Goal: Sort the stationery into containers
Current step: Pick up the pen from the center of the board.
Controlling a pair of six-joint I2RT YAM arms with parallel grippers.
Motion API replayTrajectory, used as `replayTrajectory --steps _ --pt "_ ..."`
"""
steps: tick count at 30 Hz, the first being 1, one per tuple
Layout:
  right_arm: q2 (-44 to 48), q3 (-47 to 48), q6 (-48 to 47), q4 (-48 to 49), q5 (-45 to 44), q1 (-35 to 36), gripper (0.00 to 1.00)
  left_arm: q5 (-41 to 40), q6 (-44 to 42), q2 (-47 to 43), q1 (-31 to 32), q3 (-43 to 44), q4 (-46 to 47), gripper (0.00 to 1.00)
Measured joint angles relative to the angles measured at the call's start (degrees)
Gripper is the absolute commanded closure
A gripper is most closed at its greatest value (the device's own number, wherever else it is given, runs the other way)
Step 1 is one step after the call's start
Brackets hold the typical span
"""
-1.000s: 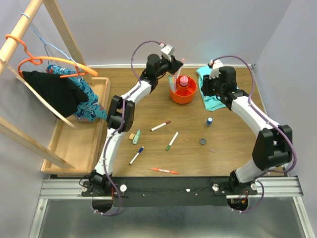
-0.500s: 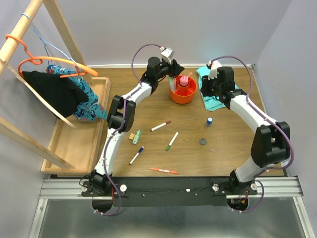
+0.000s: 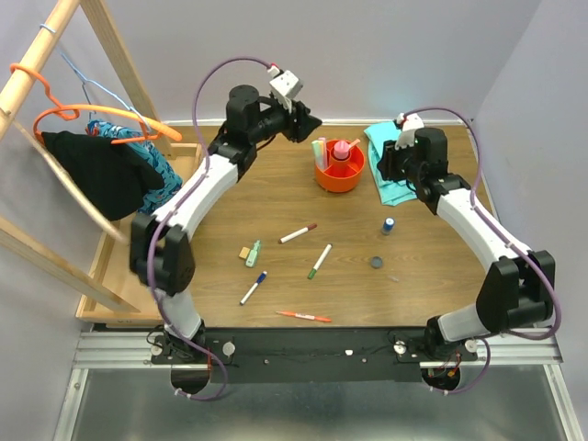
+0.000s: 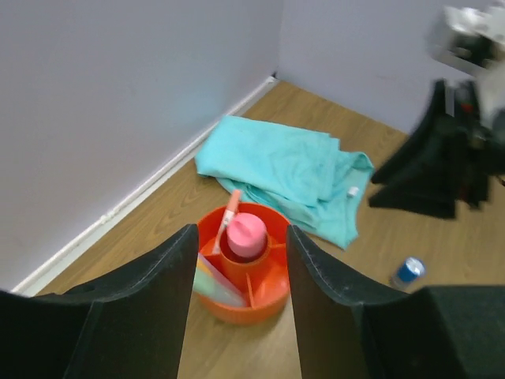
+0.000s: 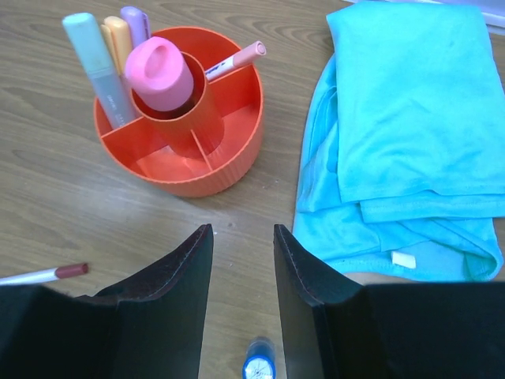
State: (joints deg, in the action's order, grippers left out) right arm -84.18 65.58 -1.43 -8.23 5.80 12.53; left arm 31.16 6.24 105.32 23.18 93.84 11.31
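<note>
Brown wooden surface [image 3: 432,266] carries everything.

Crumpled teal cloth [image 5: 410,118]: far right of the surface, just beside the tub, under the right arm.

Round bright orange plastic tub [image 5: 205,170]: far centre, upright, with compartments around a central cup.

Left claw [image 4: 239,237]: raised above and left of the tub, fingers spread wide, nothing between them. Right claw [image 5: 241,233]: over bare wood between tub and cloth, fingers parted by a narrower gap, empty.

Tub contents:
- pink glue bottle [image 5: 160,75], upright in the central cup
- three pastel highlighters [image 5: 99,67], together in one outer compartment
- a thin white pen with a peach cap [image 5: 233,61], leaning over the rim from another compartment

Loose on the surface, well apart from the tub:
- small blue-capped bottle [image 3: 389,225], upright, near the cloth's near edge
- white marker with a dark red cap [image 3: 298,232]
- white marker with a green cap [image 3: 320,261]
- blue-capped pen [image 3: 253,288]
- thin orange-red pen [image 3: 304,316]
- pale green highlighter [image 3: 253,253], with the tan eraser [image 3: 244,253] just beside it
- dark disc [image 3: 376,263], right of the green-capped marker
</note>
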Motion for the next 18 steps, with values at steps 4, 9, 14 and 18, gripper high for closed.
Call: replayTrajectory --steps 4,9,14,18 --pt "2.8 -2.0 2.4 0.5 0.5 -0.3 0.55 1.5 -11.6 -12.1 4.0 -7.2 -13.3 0.42" --pt "5.7 -4.7 4.4 0.6 1.4 -0.3 0.54 -1.8 -20.8 -12.4 11.0 -15.3 -27.9 0.42" --pt "9.2 -7.7 5.1 0.7 1.6 -0.3 0.54 -8.0 -25.4 -5.8 13.9 -18.6 -36.4 0.44" --pt "11.7 -9.5 5.5 0.9 1.6 -0.3 0.54 -12.1 -27.1 -1.5 14.2 -17.7 -39.3 0.45"
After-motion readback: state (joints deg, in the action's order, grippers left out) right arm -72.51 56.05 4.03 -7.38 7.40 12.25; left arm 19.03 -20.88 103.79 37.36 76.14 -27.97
